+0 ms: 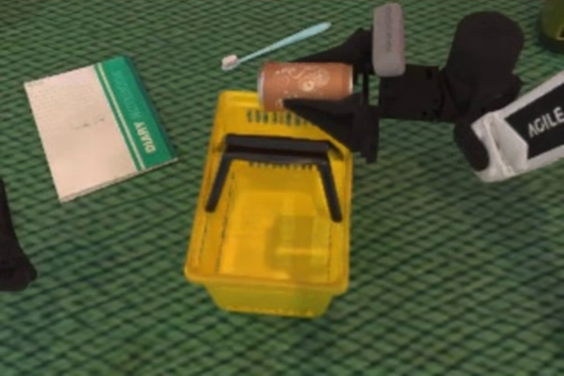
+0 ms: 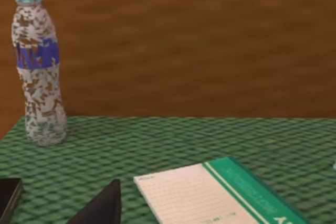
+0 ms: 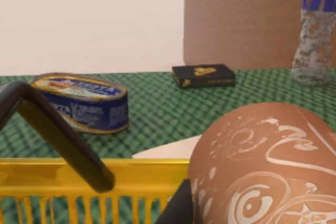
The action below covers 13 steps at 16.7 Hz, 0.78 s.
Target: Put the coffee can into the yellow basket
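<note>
Holding the coffee can (image 1: 305, 79) on its side, the right gripper (image 1: 339, 85) is hanging over the far rim of the yellow basket (image 1: 269, 292), its fingers pinching the can's body from both sides. The can is lying horizontal in the air, above the basket's back edge and just behind the black handle (image 1: 273, 158), not yet inside. The left arm (image 1: 11, 257) is sitting parked at the table's left edge; its jaw state cannot be told. A diary notebook (image 1: 97, 125) is lying left of the basket, a toothbrush (image 1: 275, 44) behind it. The right wrist view is showing a blue tin (image 3: 84, 103) and a black box (image 3: 203, 75) beyond the basket.
</note>
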Tool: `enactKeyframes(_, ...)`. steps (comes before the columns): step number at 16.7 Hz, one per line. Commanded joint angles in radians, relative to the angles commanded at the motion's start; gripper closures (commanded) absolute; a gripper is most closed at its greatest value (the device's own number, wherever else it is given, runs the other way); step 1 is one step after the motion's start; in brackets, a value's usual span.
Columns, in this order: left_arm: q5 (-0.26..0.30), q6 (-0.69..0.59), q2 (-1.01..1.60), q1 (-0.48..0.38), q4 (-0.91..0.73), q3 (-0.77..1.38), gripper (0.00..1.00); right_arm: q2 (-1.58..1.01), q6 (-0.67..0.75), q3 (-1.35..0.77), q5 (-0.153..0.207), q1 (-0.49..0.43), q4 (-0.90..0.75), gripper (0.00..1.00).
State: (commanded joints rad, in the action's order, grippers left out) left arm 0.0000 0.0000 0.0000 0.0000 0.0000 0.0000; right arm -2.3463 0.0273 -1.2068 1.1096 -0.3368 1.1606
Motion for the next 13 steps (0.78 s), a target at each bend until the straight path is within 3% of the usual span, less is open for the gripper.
enactKeyframes(1,0.000,0.000,0.000,0.000,0.000,0.000,0.00,0.000,0.000,0.000,0.000,0.000,0.000,1.00)
enactKeyframes(13,0.000,0.000,0.000,0.000,0.000,0.000,0.00,0.000,0.000,0.000,0.000,0.000,0.000,0.10)
